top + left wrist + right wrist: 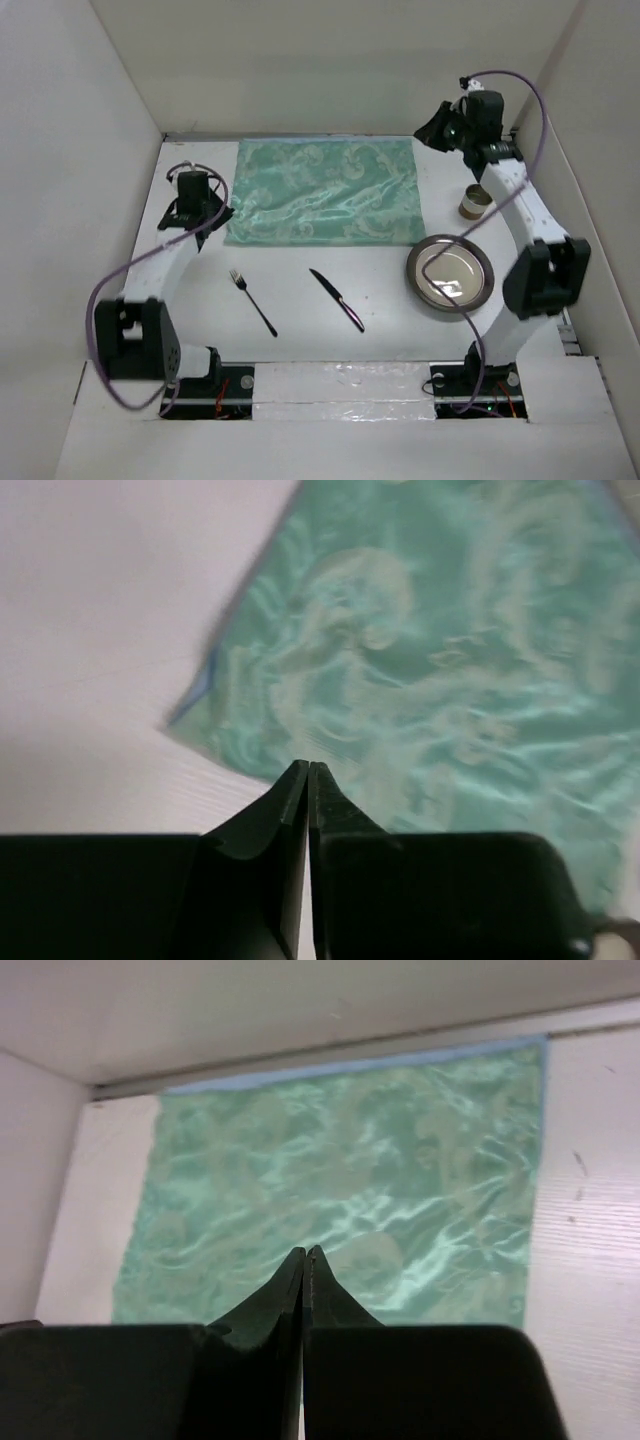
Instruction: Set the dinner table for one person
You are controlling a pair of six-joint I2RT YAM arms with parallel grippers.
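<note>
The white dinner table [300, 330] carries a green marbled placemat [325, 190] spread flat at the back middle. A fork [252, 301] and a knife [337, 299] lie side by side in front of it. A round metal plate [450, 272] lies at the right, and a small brown cup [474, 203] stands behind it. My left gripper [222, 212] is shut and empty at the placemat's near left corner [200, 715]. My right gripper [428, 130] is shut and empty, raised above the placemat's far right corner; its view looks across the placemat [340, 1210].
White upright panels [320, 60] wall in the table at the back and both sides. The right arm's forearm [520, 200] passes to the right of the cup and plate. Purple cables loop from both arms.
</note>
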